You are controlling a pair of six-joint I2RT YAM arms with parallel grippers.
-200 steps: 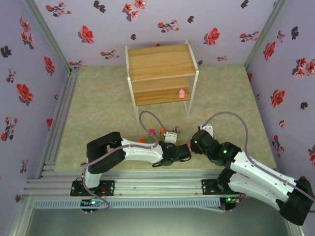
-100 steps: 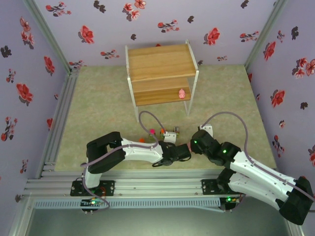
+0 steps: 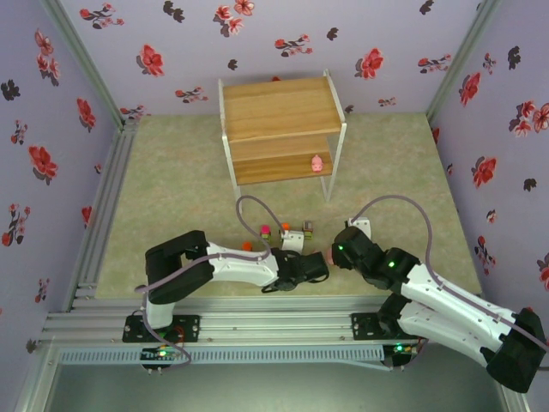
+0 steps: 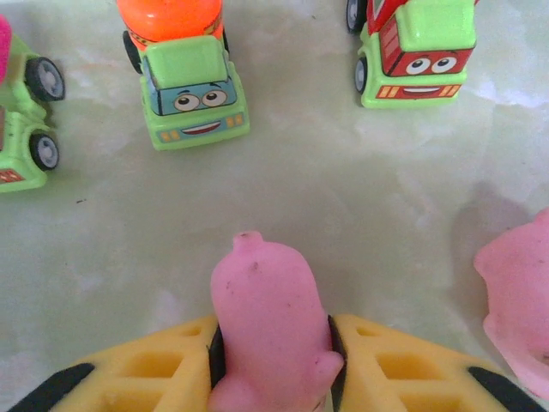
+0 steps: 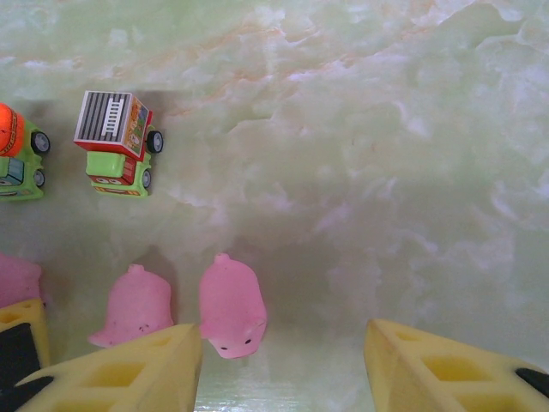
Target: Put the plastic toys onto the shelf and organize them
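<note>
Soft, light and squashy by the look: pig pinched across the belly in the closed left hand, low on the surface, trucks just ahead. From the right wrist, right hand spread open, second pig beside one finger. From above, shelf far ahead, third pig on its lower board.

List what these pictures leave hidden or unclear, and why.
- Left wrist view: the held pig, in the left claw, loses its near end to the bottom edge.
- Same view: the left truck is cut by the side edge.
- Right wrist view: the far-left pig is mostly cut off by the edge.
- Top view: the shelf pig is too small to show its facing.
</note>
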